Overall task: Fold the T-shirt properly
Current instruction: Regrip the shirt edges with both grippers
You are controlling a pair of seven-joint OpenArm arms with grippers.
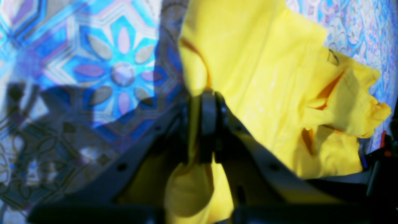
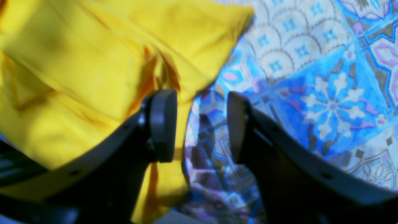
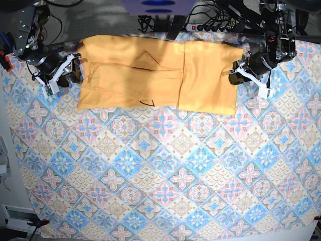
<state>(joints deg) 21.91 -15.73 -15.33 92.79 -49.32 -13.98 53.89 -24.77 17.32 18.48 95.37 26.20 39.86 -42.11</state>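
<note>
While the T-shirt [image 3: 160, 78] lies partly folded at the far edge of the tablecloth [image 3: 165, 165], the left gripper [image 1: 207, 93] is clenched on a pinch of its yellow cloth, the pads largely hiding the fold. The right gripper [image 2: 201, 124] stands released beside the shirt's edge, nothing between its blurred fingers [image 2: 161, 124].

Two robot arms of dark metal, hung with black cables, end in white-bracketed wrists at the far left and far right. The right gripper [image 2: 199, 124] has black angled fingers [image 2: 161, 124] with flat rounded pads and small screw holes; the left gripper [image 1: 211, 124] matches.
</note>
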